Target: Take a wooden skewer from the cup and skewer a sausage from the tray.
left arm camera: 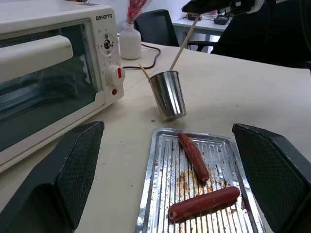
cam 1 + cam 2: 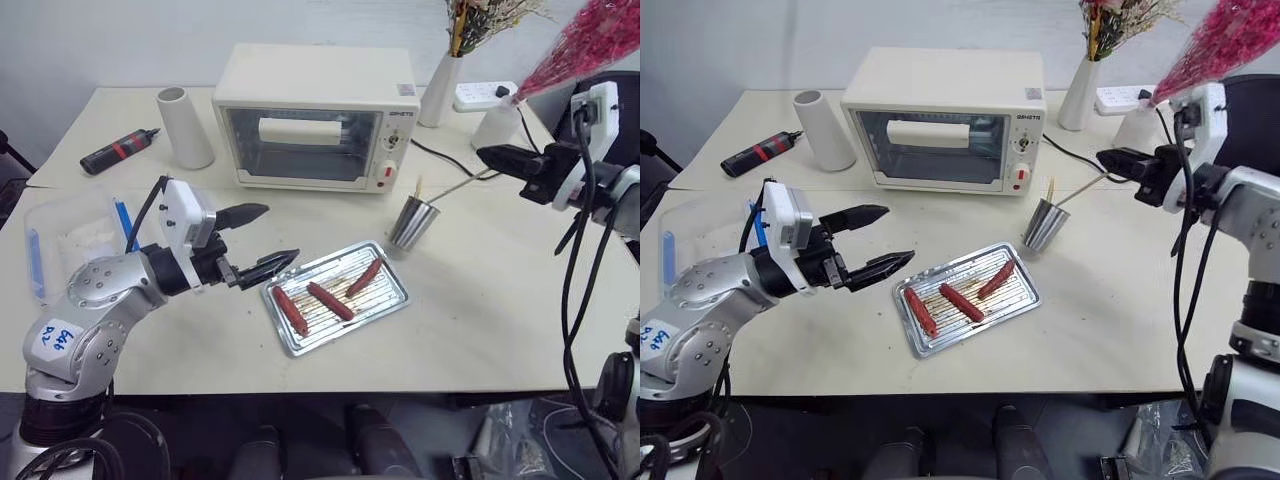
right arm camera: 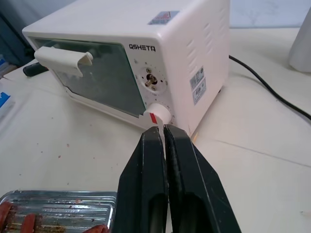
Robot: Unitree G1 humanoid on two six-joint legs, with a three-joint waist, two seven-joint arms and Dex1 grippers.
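— What's the setting?

— A pale table (image 2: 480, 320) against a light wall, with a cream toaster oven (image 2: 318, 115) at the back, a white cylinder (image 2: 186, 127) to its left, white vases (image 2: 441, 88) with dried flowers at the far right and a clear plastic box (image 2: 60, 240) with blue clips near the left edge.

— Where are the sausages?

— Three of them (image 2: 330, 300) lie in the shallow silver tray (image 2: 392, 296), which sits at a slant in front of the oven. They rest apart from one another on its ribbed bottom.

— And the cup?

— The steel cup (image 2: 413, 222) is just beyond the tray's far right corner, tilted rather than upright. A short stick end pokes up from its rim.

— Is a skewer out yet?

— The right gripper (image 2: 487, 156) is pinched tight on the upper end of a wooden skewer (image 2: 455, 187). The stick slants down from the fingertips to the cup, and its lower end is at or inside the rim; I cannot tell whether it has cleared the cup.

— How high is that gripper?

— Above the table, up and to the right of the cup, pointing toward the oven.

— And the other arm?

— The left gripper (image 2: 262, 240) hovers just left of the tray with its fingers (image 1: 58, 179) spread wide, holding nothing. It faces across the tray toward the cup.
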